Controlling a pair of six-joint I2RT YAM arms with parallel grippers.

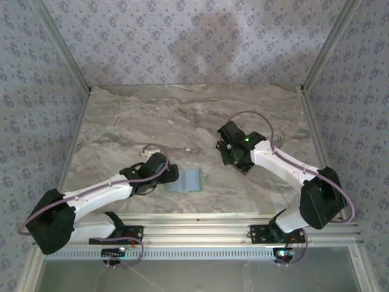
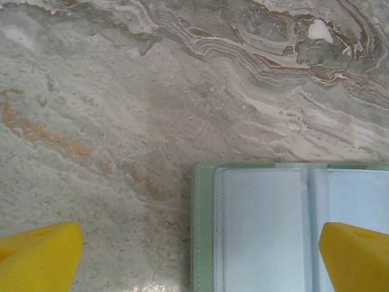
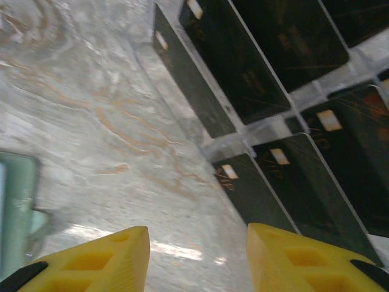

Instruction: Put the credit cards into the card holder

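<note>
The card holder (image 1: 185,180) lies open on the marble table, pale green with clear sleeves (image 2: 261,231). My left gripper (image 1: 165,173) hovers over its left edge, open; the yellow fingertips (image 2: 36,258) stand wide, one over bare marble and the other over the sleeve. Several black credit cards (image 3: 267,55) lie in rows at the right of the right wrist view, each with a small pale patch. My right gripper (image 3: 197,261) is open above bare marble, just left of the nearest card (image 3: 304,182), nothing between its fingers. A green corner of the card holder (image 3: 15,207) shows at the left.
The table (image 1: 182,115) is a marble-patterned slab inside patterned walls. An aluminium rail (image 1: 200,228) runs along the near edge by the arm bases. The right arm's wrist (image 1: 234,149) hangs over the table's right half.
</note>
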